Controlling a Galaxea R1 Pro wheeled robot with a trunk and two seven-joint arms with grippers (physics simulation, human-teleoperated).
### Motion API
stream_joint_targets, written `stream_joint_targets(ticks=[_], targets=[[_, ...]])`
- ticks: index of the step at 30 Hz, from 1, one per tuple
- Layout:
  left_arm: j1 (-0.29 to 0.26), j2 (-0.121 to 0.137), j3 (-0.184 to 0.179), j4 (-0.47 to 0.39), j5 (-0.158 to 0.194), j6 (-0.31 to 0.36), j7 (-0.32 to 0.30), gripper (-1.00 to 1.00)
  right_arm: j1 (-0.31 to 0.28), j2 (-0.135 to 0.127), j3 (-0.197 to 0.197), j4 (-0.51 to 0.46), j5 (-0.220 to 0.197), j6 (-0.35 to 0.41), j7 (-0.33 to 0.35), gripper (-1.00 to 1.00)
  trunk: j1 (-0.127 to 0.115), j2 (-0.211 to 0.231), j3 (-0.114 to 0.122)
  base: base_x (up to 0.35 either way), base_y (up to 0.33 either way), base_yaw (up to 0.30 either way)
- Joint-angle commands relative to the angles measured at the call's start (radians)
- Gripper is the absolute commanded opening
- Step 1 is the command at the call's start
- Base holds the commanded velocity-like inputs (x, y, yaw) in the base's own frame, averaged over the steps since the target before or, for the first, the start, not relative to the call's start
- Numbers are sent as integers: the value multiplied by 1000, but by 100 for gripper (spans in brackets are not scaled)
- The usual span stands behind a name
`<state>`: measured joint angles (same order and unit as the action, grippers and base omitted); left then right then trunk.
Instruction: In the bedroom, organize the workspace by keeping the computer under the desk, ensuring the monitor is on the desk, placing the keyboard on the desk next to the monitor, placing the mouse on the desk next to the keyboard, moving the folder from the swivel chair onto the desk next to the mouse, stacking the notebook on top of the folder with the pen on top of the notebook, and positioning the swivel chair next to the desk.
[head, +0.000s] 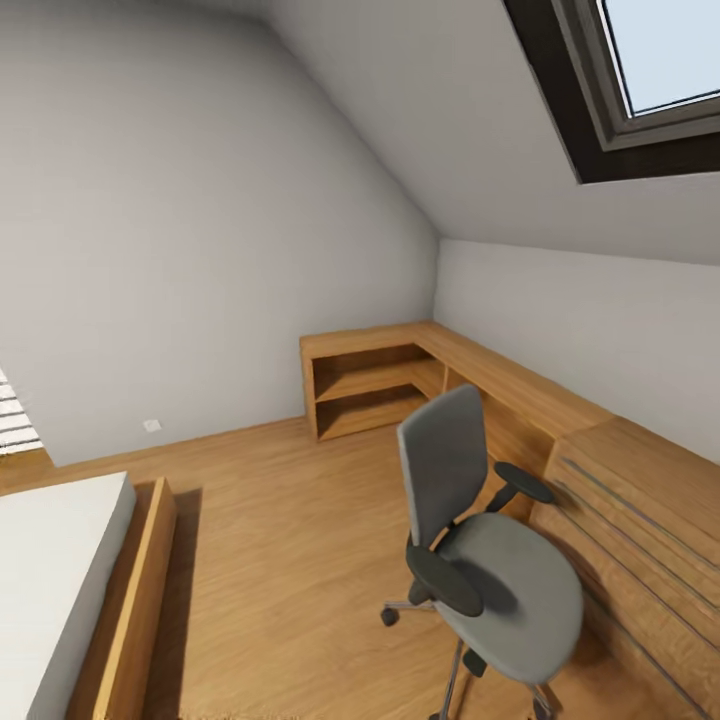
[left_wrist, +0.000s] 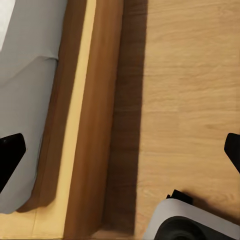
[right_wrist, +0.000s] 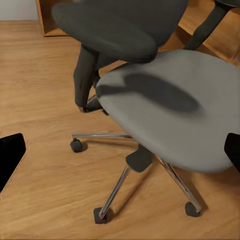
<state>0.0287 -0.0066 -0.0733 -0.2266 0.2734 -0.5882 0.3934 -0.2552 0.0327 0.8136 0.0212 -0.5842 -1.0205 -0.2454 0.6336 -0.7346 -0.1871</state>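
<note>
Grey swivel chair (head: 490, 560) stands on the wood floor (head: 280, 560) just beside the light wood chest (head: 640, 530), seat bare, no readable writing; left gripper (left_wrist: 120, 150) and right gripper (right_wrist: 120, 150) spread wide, holding nothing; bed (left_wrist: 30, 100) beneath the left.

Both the left pincer (left_wrist: 120, 150) and the right pincer (right_wrist: 120, 152) have their 2 fingers spread wide, gripping nothing.

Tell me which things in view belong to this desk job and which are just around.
Job:
swivel chair, seat bare, no folder on it
bedroom skylight

Just around:
wooden shelf unit
light wood chest
bed
</note>
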Motion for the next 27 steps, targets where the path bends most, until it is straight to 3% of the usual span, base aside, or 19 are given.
stream_joint_targets(ticks=[1,13,27], targets=[[0,0,-8,-2,7,-1,6,100,-1,1,9,2,-3,-2,-5,100,0,-1,-1,0,0,286],[0,1,-8,-2,7,-2,6,100,-1,1,9,2,-3,2,-5,100,0,-1,-1,28,0,286],[0,-2,-8,-2,7,-2,5,100,-1,1,9,2,-3,2,-4,100,0,-1,-1,278,0,286]])
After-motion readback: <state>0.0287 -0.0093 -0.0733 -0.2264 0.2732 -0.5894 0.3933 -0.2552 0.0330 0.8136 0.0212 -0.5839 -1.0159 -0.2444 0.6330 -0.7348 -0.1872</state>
